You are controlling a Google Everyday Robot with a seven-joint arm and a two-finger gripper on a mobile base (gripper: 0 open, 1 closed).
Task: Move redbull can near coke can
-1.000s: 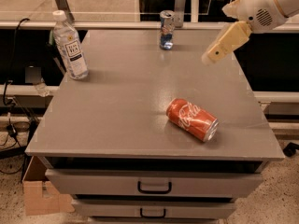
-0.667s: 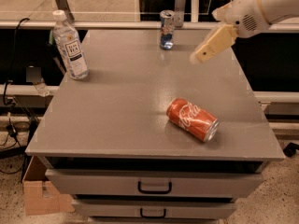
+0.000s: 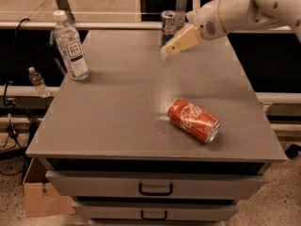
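The redbull can (image 3: 167,24) stands upright at the far edge of the grey table (image 3: 122,107), slim, blue and silver. The coke can (image 3: 194,120) lies on its side near the front right of the table, red with white script. My gripper (image 3: 170,49) hangs from the white arm at the upper right; its tan fingers (image 3: 181,41) reach down and left, just in front of the redbull can and partly covering its lower right side. It holds nothing.
A clear plastic water bottle (image 3: 70,46) with a white cap stands at the table's far left. Drawers with black handles (image 3: 155,189) are below the tabletop. A cardboard box (image 3: 40,197) and cables lie on the floor at the left.
The arm and gripper have moved left across the far side of the table, from the right edge to right next to the redbull can. Both cans and the bottle have not moved.
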